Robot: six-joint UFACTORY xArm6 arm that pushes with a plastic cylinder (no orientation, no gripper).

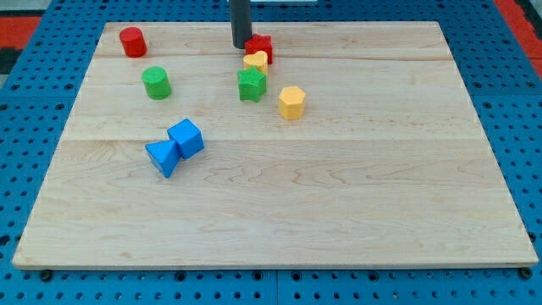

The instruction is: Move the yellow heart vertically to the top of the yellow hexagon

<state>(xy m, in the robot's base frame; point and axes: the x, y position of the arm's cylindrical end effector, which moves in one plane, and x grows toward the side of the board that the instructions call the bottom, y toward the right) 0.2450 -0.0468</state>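
Looking down at the wooden tabletop [339, 212], you see my tip [241, 46] near the view's top, just left of the red star. No jaws exist on this rod, so there is nothing to open or close; the end is a plain dark stub resting at board height.

Your yellow heart [256, 60] lies just below and slightly right of my tip, tucked against the lower edge of the red star. Directly under the heart sits the green star [251, 85], touching or nearly touching it. The yellow hexagon [291, 102] stands to the lower right of the heart, near the star but apart from it.

Further toward the view's left you find the red cylinder [132, 41] near the top corner and the green cylinder [156, 82] below it. Lower still, the blue cube [186, 138] and the blue triangle [163, 158] sit touching each other.
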